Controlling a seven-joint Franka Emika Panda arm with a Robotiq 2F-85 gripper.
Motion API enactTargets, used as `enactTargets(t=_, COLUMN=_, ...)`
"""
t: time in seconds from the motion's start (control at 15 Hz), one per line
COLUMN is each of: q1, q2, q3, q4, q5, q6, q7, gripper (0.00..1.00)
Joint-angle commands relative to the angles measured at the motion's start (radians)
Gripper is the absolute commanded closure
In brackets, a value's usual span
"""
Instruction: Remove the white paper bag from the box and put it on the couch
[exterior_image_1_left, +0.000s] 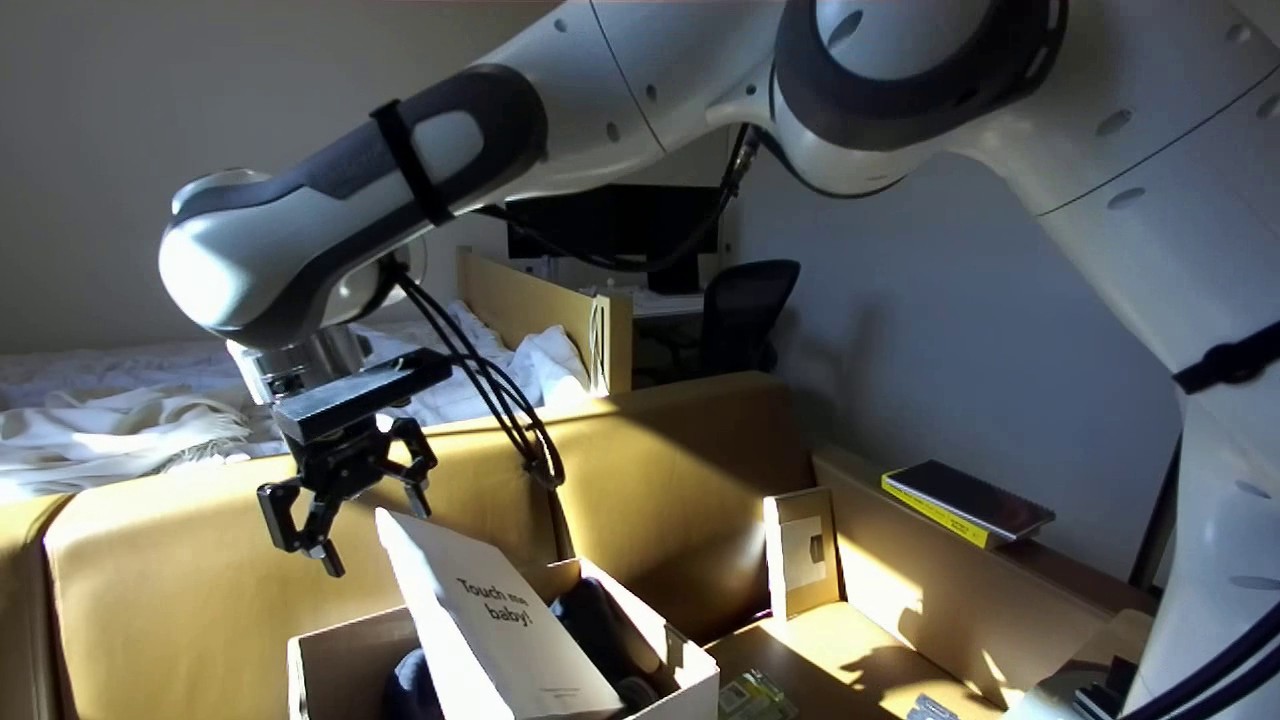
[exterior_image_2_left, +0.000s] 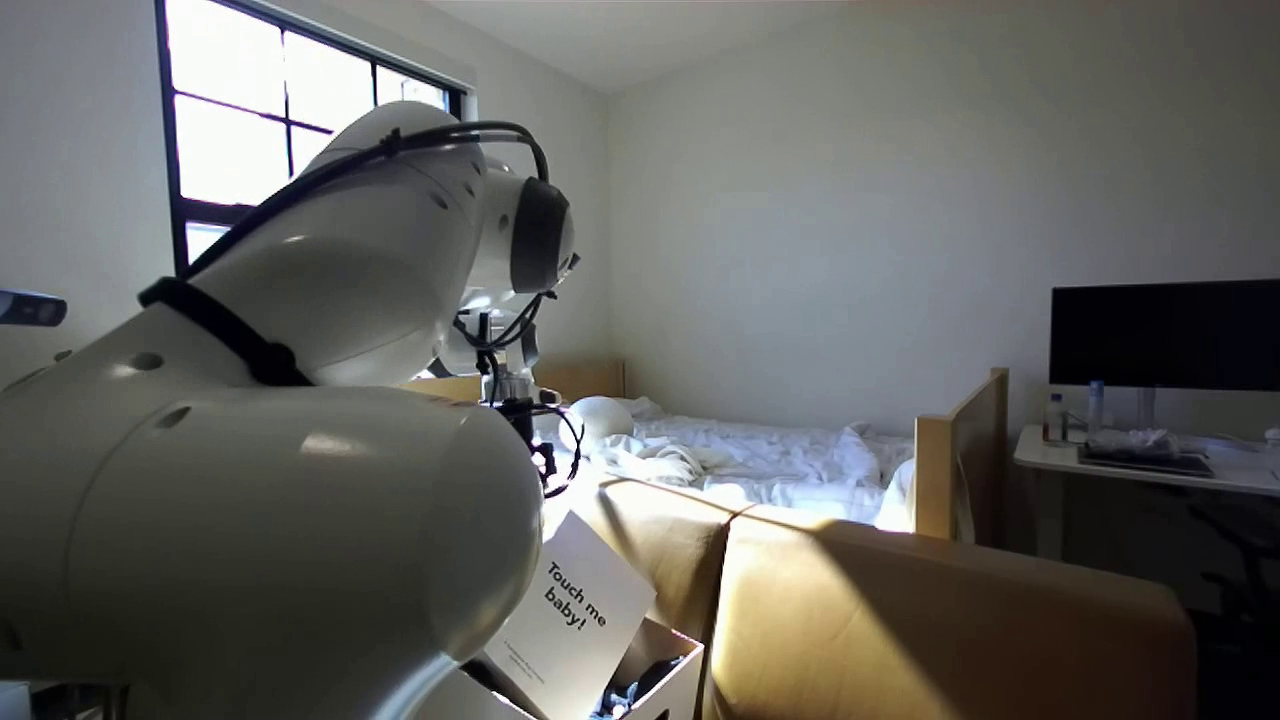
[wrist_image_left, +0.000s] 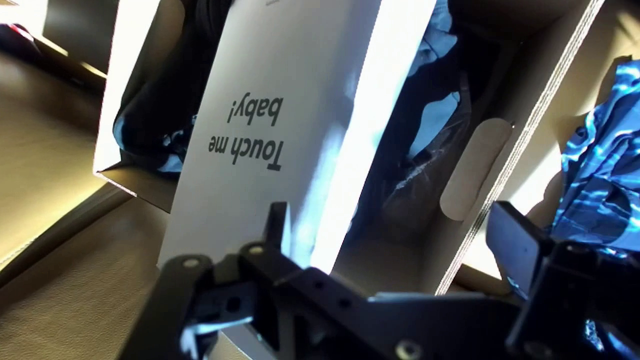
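Aslant, white bag (exterior_image_1_left: 500, 628), "Touch me baby!"

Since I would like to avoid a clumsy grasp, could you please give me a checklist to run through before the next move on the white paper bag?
1. Hand open: ok, its fingers stand wide apart in the wrist view.
2. White paper bag exposed: ok, its upper end rises above the cardboard box in both exterior views.
3. Bag centred between fingers: not ok, it lies toward one finger in the wrist view.
4. Bag loose from the dark items beside it: cannot tell, its underside is hidden.
5. Room on the couch: cannot tell, a tan boxlike item stands on its seat, and the box hides part of it.
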Motion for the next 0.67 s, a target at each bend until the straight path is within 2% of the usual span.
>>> enactTargets(t=0.0, q1=0.04, q2=0.146, q3=-0.071, q4=0.221, q5=0.076, q6=-0.023, q7=0.114, gripper=0.0)
enactTargets(t=0.2, q1=0.054, q2=0.238, q3=-0.124, q4=0.337, q5=0.13, q6=-0.033, q7=0.224, gripper=0.0)
enactTargets(t=0.4, q1=0.065, q2=0.326, q3=-0.161, q4=0.436, q5=0.154, q6=-0.092, q7=0.348, gripper=0.0)
enactTargets(t=0.6, q1=0.064, q2=0.406, q3=-0.17, q4=0.515, q5=0.154, q6=-0.157, q7=0.403, gripper=0.0)
